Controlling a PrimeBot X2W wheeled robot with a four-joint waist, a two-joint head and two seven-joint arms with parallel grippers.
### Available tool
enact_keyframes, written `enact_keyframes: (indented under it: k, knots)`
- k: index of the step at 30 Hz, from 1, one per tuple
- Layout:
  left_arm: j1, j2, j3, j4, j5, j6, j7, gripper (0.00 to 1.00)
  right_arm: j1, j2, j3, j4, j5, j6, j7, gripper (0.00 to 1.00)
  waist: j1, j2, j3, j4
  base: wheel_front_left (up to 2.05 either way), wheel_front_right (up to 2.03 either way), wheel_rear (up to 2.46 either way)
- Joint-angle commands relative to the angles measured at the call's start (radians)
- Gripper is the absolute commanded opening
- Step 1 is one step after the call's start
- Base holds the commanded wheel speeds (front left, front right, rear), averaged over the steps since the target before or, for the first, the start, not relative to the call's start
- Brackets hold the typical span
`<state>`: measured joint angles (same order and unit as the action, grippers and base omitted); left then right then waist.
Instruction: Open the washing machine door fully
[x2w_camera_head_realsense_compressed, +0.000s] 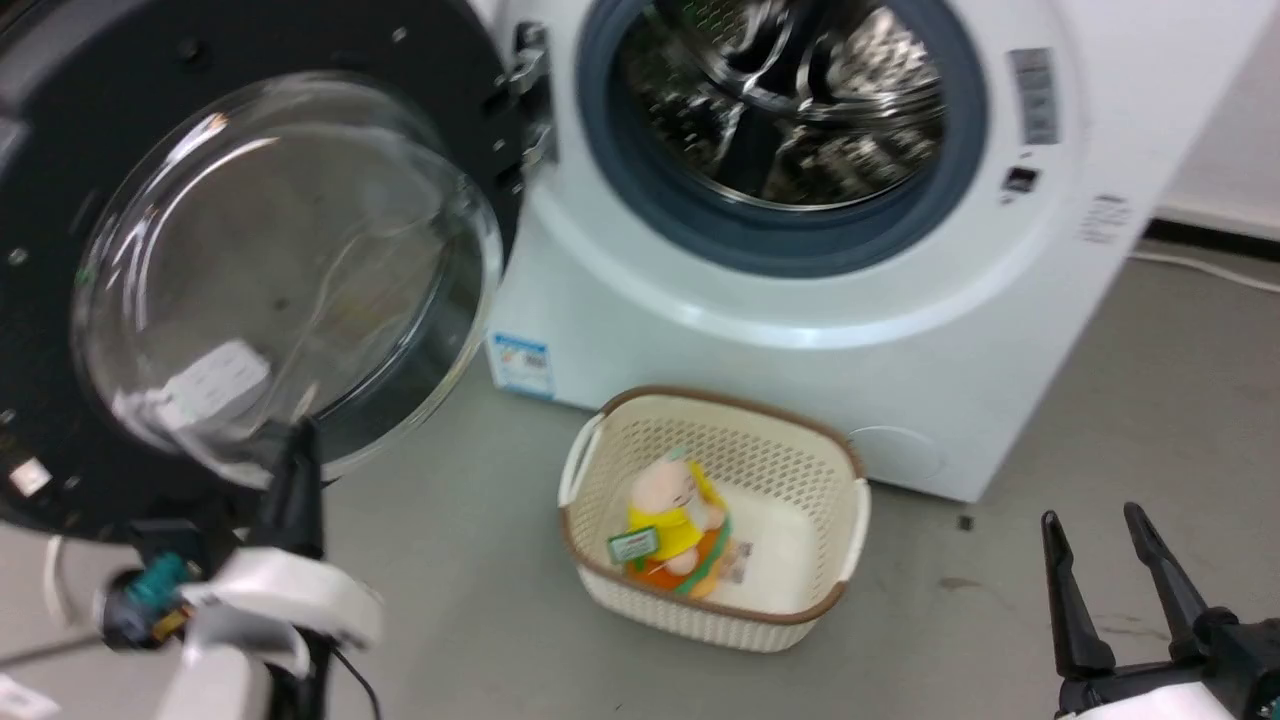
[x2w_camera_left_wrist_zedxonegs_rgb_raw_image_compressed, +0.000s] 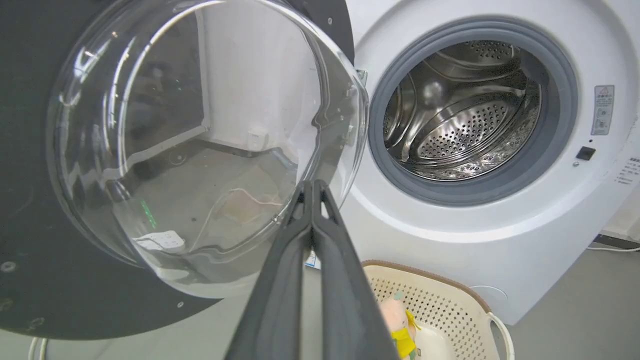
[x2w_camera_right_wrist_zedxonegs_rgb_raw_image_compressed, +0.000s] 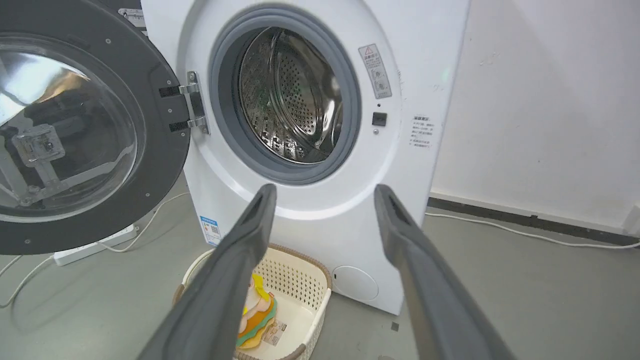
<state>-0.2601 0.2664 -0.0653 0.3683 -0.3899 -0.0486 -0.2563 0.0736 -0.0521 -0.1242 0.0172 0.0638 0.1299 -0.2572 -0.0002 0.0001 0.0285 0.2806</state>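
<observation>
The washing machine door (x2w_camera_head_realsense_compressed: 60, 150) (x2w_camera_left_wrist_zedxonegs_rgb_raw_image_compressed: 30, 150) (x2w_camera_right_wrist_zedxonegs_rgb_raw_image_compressed: 150, 150), a black disc with a bulging glass bowl, stands swung wide to the left on its metal hinge (x2w_camera_head_realsense_compressed: 530, 90) (x2w_camera_right_wrist_zedxonegs_rgb_raw_image_compressed: 192, 102). The white washing machine (x2w_camera_head_realsense_compressed: 800, 320) (x2w_camera_left_wrist_zedxonegs_rgb_raw_image_compressed: 450, 240) (x2w_camera_right_wrist_zedxonegs_rgb_raw_image_compressed: 320, 220) shows its grey rubber ring and steel drum (x2w_camera_head_realsense_compressed: 790, 90) (x2w_camera_left_wrist_zedxonegs_rgb_raw_image_compressed: 465, 115) (x2w_camera_right_wrist_zedxonegs_rgb_raw_image_compressed: 290, 95). My left gripper (x2w_camera_head_realsense_compressed: 298, 435) (x2w_camera_left_wrist_zedxonegs_rgb_raw_image_compressed: 312, 184) is shut, its tips at the lower edge of the glass bowl with nothing held. Low at the right, my right gripper (x2w_camera_head_realsense_compressed: 1095, 520) (x2w_camera_right_wrist_zedxonegs_rgb_raw_image_compressed: 325, 192) stands open and empty, away from the machine.
A cream perforated basket (x2w_camera_head_realsense_compressed: 840, 560) (x2w_camera_left_wrist_zedxonegs_rgb_raw_image_compressed: 450, 295) (x2w_camera_right_wrist_zedxonegs_rgb_raw_image_compressed: 320, 300) with a soft toy (x2w_camera_head_realsense_compressed: 675, 525) (x2w_camera_right_wrist_zedxonegs_rgb_raw_image_compressed: 260, 310) sits on the grey floor before the machine. A white power strip (x2w_camera_right_wrist_zedxonegs_rgb_raw_image_compressed: 95, 245) and cables lie left; a wall (x2w_camera_right_wrist_zedxonegs_rgb_raw_image_compressed: 540, 100) is at right.
</observation>
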Motion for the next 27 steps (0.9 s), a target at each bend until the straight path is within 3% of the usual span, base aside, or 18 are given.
enact_keyframes:
  k: [1,10,11,12,13,19,27]
  knots:
    - [0.047,-0.02,-0.018,-0.039,0.006,0.01,-0.004,0.0,-0.003,0.002,-0.001,-0.015,-0.006,0.001,-0.004,1.0,0.0002,-0.0001,-0.057,-0.071,0.0,0.0,0.0]
    - [0.22,-0.111,-0.111,-0.188,0.054,0.064,-0.004,0.0,0.016,0.002,0.009,-0.041,-0.009,0.001,-0.004,1.0,0.0002,-0.0001,-0.085,-0.188,0.0,0.0,0.0]
    - [0.234,-0.118,-0.115,-0.194,0.059,0.075,-0.004,0.08,0.022,0.002,0.014,-0.034,-0.012,0.001,-0.004,1.0,0.0002,-0.0001,-0.086,-0.198,0.0,0.0,0.0]
    - [0.246,-0.126,-0.116,-0.202,0.065,0.087,-0.004,0.87,0.027,0.002,0.018,-0.029,-0.013,0.001,-0.004,1.0,0.0002,-0.0001,-0.087,-0.208,0.0,0.0,0.0]
    - [0.257,-0.133,-0.118,-0.21,0.072,0.098,-0.004,1.0,0.032,0.002,0.021,-0.025,-0.012,0.001,-0.004,1.0,0.0002,-0.0001,-0.089,-0.215,0.0,0.0,0.0]
    - [0.307,-0.148,-0.124,-0.242,0.129,0.135,-0.005,1.0,0.059,0.002,0.022,-0.023,0.0,0.001,-0.004,1.0,0.0002,-0.0001,-0.09,-0.235,0.0,0.0,0.0]
    - [0.339,-0.155,-0.136,-0.226,0.169,0.127,-0.005,1.0,0.074,0.002,0.028,-0.006,0.016,0.001,-0.004,1.0,0.0002,-0.0001,-0.094,-0.244,0.0,0.0,0.0]
